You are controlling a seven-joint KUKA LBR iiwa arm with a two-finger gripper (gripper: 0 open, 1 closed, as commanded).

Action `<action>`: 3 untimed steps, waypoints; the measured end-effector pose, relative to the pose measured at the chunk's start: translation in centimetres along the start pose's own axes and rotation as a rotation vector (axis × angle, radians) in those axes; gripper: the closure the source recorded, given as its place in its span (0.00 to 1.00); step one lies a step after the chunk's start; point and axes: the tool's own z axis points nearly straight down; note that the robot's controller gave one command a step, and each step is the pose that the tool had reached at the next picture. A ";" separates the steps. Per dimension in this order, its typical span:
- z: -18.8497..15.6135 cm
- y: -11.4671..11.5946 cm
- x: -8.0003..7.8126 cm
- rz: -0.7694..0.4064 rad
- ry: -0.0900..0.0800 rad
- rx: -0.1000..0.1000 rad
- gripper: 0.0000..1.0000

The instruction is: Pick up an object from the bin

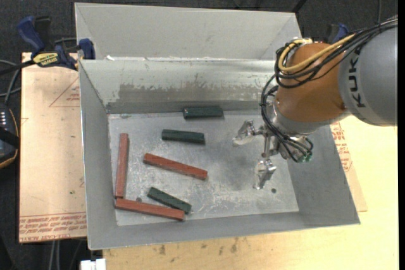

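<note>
Claw (pixel 255 155) spread wide, over bare floor in right half of bin (pixel 323 199), touching no piece. Nearest, to its left: slanted red-brown stick (pixel 175 166) and dark green block (pixel 183 136). Second dark block (pixel 202 112) by back wall. Long stick (pixel 121 164) along left side; front stick (pixel 149 208) just beside third dark block (pixel 169 199)

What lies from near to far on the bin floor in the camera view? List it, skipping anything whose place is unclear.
In order: red bar by the near wall → slanted red bar → middle green block → green block by the far wall.
</note>
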 end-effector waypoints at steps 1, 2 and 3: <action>3.7 -1.7 -5.9 0.019 -0.007 0.003 0.00; 5.1 -1.6 -7.2 0.026 -0.006 0.004 0.00; 5.5 1.8 -6.1 -0.028 -0.002 -0.005 0.00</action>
